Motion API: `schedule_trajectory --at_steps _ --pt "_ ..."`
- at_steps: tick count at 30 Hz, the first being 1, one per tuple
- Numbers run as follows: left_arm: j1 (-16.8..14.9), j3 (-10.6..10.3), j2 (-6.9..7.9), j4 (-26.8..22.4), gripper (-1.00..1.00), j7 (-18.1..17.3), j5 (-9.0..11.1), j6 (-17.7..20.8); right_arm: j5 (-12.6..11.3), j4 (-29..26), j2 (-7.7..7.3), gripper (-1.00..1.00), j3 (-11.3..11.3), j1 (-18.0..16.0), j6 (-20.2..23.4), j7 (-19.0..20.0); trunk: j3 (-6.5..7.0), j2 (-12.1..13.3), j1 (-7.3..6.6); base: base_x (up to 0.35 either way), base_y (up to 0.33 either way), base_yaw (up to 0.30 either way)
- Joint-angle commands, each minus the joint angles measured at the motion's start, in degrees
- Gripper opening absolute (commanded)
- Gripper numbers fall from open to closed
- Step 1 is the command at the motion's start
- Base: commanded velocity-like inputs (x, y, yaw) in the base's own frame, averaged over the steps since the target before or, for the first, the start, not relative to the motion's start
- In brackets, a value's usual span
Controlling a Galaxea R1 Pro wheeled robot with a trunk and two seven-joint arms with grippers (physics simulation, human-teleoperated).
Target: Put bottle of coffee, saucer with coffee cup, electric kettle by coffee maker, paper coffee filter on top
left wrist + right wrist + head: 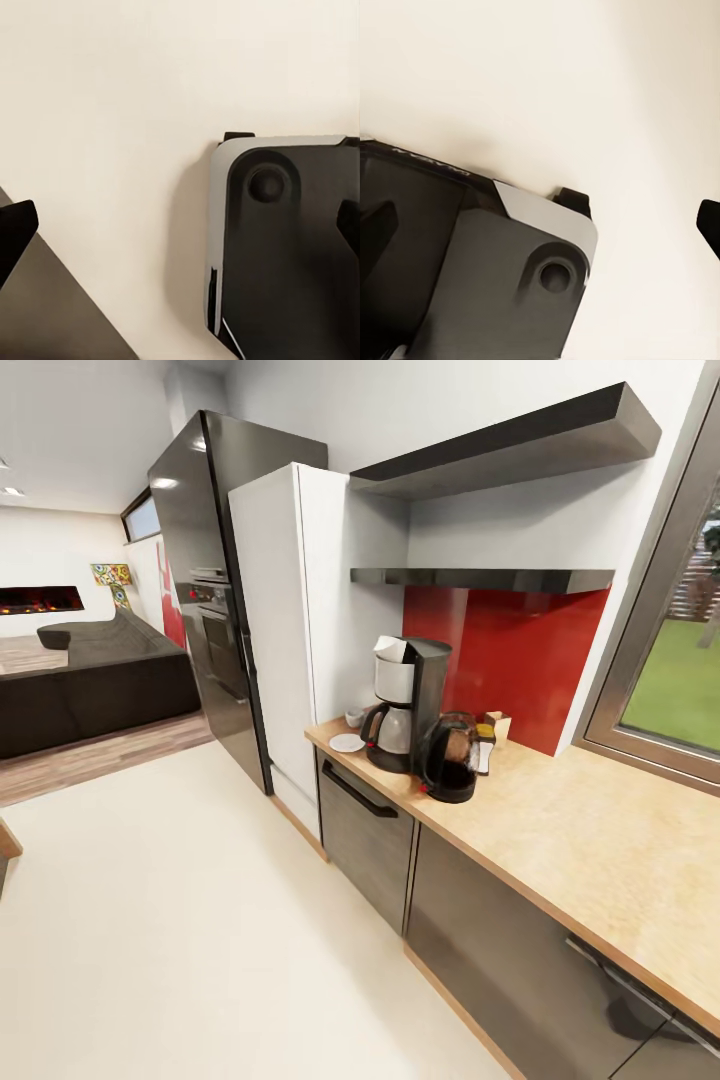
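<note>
While electric kettle (450,758) half-hides bottle of coffee (485,746) | both end effectors spread, fingertips cut off

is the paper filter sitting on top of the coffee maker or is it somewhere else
On top. The white paper coffee filter rests on the upper edge of the coffee maker, above its steel carafe, on the countertop.

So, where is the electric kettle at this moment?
In the head view, the electric kettle stands on the countertop, directly right of the coffee maker, with the bottle of coffee just behind it.
</note>
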Motion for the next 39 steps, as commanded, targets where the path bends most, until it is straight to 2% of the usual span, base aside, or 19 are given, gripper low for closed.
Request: schedule_trajectory --at_steps 1,6,9,27,39 --pt "0.0 0.5 0.0 -0.1 1.0 -0.2 -0.6 0.0 -1.1 -0.1 0.0 1.0 0.2 0.2 0.3 0.1 -0.07 -0.1 0.01 0.0 0.0 0.0" --pt "0.0 0.5 0.0 0.0 1.0 -0.2 -0.7 0.1 -4.7 0.0 0.0 1.0 0.3 0.7 0.5 0.0 -0.07 -0.1 0.01 0.0 0.0 0.0" --pt "0.0 0.5 0.0 0.0 1.0 -0.2 -0.7 0.1 -5.6 0.0 0.0 1.0 0.3 1.2 0.6 0.0 0.01 -0.1 0.01 0.0 0.0 -0.031" --pt "0.0 0.5 -0.08 0.2 1.0 -0.1 -0.6 0.3 -6.0 -0.2 0.19 1.0 0.3 2.5 0.5 0.2 0.3 -0.1 0.01 0.005 0.002 -0.017" --pt "0.0 0.7 -0.09 0.1 1.0 0.0 -0.6 0.4 -6.0 -0.1 0.06 1.0 0.3 2.5 0.6 0.4 0.3 -0.1 0.01 0.217 0.183 -0.001"
